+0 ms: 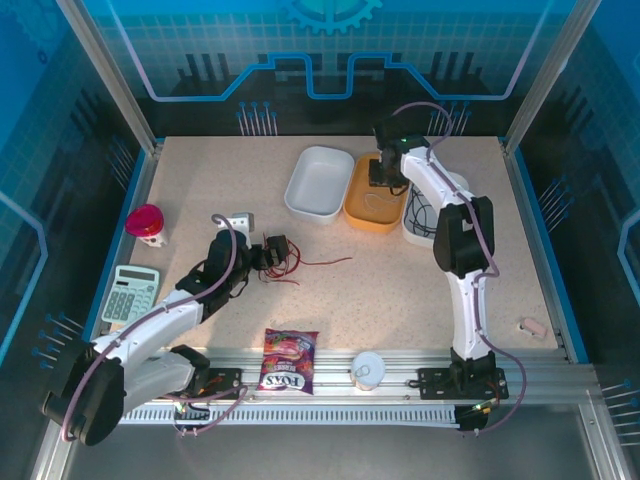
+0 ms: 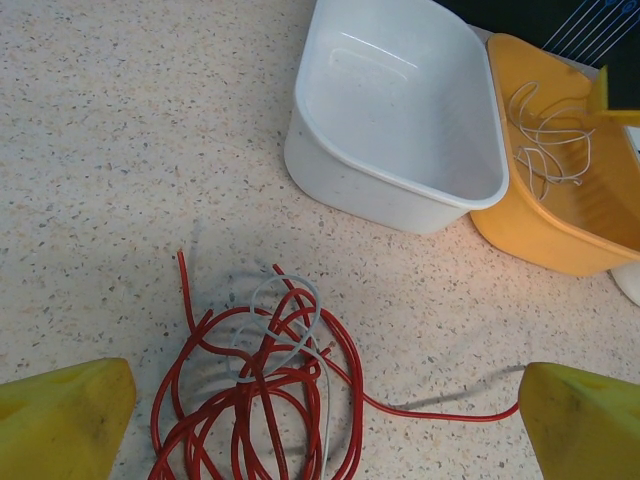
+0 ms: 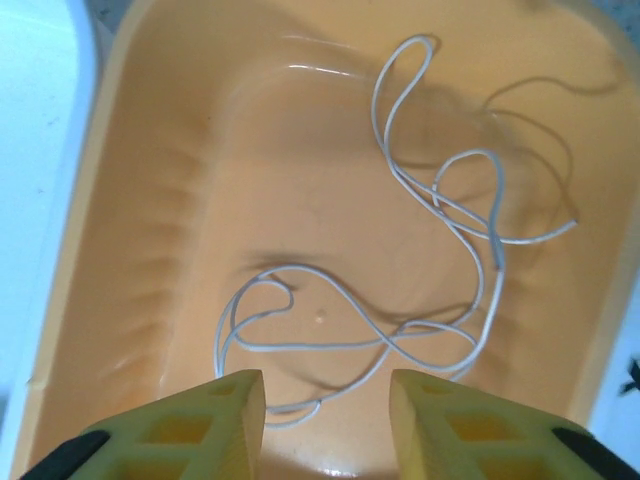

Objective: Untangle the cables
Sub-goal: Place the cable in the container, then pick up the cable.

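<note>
Speckled beige desk (image 1: 420, 300) inside a blue-walled cell carries everything we work on. From above, the left jaws stand wide apart over a red cable (image 1: 305, 265) heap, one strand of which trails off to their right. The right jaws hang over an orange tub (image 1: 372, 215). A white tub (image 1: 320, 185) sits just beside it on their left. A second white tub (image 1: 415, 236), holding black cables (image 1: 425, 215), lies on their right, half under the arm. That makes three tubs.

On the left wrist camera, the jaws are fully apart and empty. The red cable (image 2: 260, 400) lies between them, nearer the left tip, with one pale strand (image 2: 290, 305) threaded through its loops. We cannot tell how many red strands there are. Ahead of the jaws are the white tub (image 2: 400, 190) and the orange tub (image 2: 545, 245).

On the right wrist camera, the jaws are partly apart with nothing between them. One whitish cable (image 3: 440, 190) lies loose on the floor of the orange tub (image 3: 150, 200), its nearest loop beside the left tip. We judge the step in hand is leaving this sorted cable here. To do it well we should rise straight up with the jaws apart, so no loop snags a tip and rides out. For the heap, we would pinch the pale strand at a free loop and draw it out slowly.
</note>
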